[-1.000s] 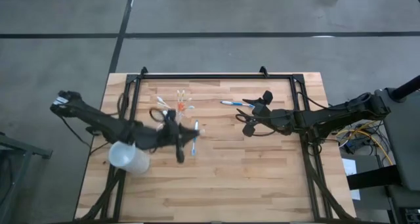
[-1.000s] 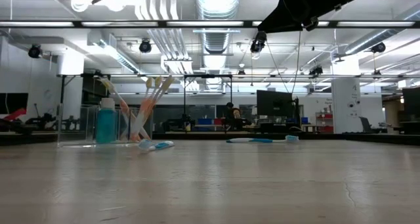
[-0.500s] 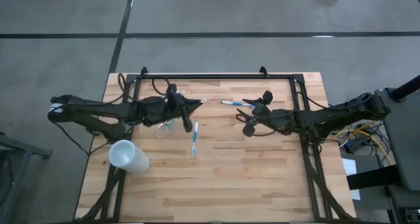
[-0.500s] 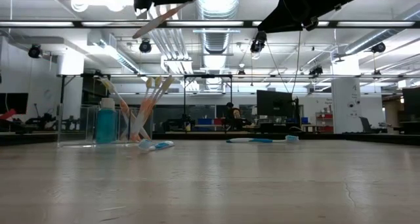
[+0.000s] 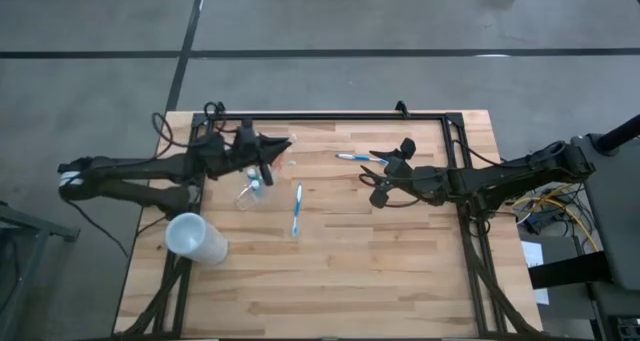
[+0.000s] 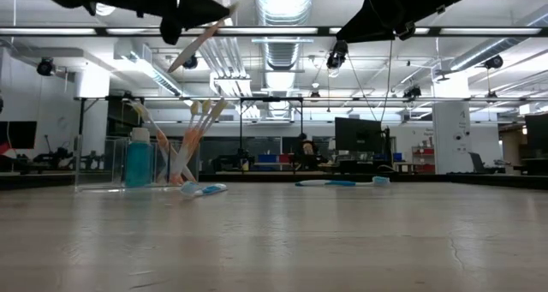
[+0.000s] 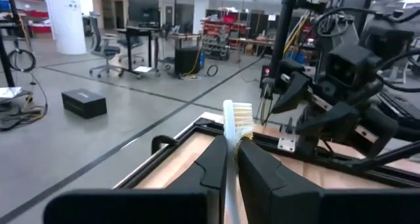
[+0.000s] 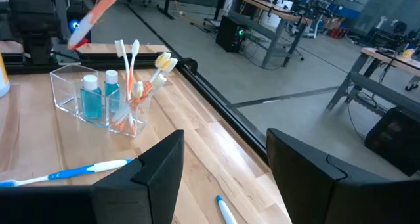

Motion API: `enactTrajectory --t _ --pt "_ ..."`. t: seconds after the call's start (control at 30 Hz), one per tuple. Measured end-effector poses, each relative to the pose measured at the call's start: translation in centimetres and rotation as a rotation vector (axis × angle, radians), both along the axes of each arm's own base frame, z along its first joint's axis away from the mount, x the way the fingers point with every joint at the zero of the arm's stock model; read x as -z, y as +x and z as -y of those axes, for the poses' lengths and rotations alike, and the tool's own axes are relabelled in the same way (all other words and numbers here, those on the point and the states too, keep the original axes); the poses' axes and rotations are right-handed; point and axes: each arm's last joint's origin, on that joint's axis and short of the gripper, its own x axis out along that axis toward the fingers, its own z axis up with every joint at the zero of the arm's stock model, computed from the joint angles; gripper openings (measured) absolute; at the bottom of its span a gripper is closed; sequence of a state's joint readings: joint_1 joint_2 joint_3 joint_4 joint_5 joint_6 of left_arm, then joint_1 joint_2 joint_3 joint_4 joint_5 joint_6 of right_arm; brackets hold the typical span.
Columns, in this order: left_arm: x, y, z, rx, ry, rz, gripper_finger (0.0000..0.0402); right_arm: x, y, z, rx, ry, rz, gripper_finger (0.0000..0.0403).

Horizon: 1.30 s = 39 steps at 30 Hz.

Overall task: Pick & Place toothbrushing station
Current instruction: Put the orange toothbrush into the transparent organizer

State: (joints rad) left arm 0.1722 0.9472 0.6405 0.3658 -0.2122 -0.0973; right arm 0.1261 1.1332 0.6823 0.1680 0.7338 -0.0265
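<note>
I had the left jaws (image 5: 272,147) clamped on a slim white-orange toothbrush (image 6: 199,40), tilted above the clear plastic holder (image 8: 102,99) at far left, while the right jaws (image 5: 385,176) waited open.

Both arms are dark, nearly black, built of slim jointed links with loose black cables looping beside them. The left arm (image 5: 140,169) carries a pale patch at its outer end. Each gripper has two flat, dark, wedge-shaped fingers (image 8: 157,168).
</note>
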Motion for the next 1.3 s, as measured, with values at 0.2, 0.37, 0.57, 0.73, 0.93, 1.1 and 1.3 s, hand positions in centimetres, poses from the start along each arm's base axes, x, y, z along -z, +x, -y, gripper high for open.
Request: enactTrajectory --t 0.2,0.37,0.57,0.73,0.93,1.1,1.3 --pt "1.5 -1.3 -2.8 0.004 -0.042 -0.038 0.0028 0.0 0.0 0.0 0.0 0.0 0.0 0.021" --pt "2.3 -2.3 -5.3 0.09 -0.058 0.021 0.0026 0.0 0.0 0.0 0.0 0.0 0.0 0.021" --pt "3.5 -3.4 -6.6 0.176 -0.039 0.092 0.0033 0.0 0.0 0.0 0.0 0.0 0.001 0.021" --pt "5.4 -3.6 -6.6 0.192 -0.015 0.116 0.0025 0.0 0.0 0.0 0.0 0.0 0.0 0.021" --pt "7.7 -4.2 -6.2 0.195 0.03 0.164 0.0035 0.0 0.0 0.0 0.0 0.0 0.0 0.021" --pt "9.3 -4.3 -6.1 0.18 0.076 0.118 0.0033 0.0 0.0 0.0 0.0 0.0 0.0 0.021" --pt "10.1 -3.9 -6.8 0.15 0.107 0.084 0.0028 0.0 0.0 0.0 0.0 0.0 0.0 0.021"
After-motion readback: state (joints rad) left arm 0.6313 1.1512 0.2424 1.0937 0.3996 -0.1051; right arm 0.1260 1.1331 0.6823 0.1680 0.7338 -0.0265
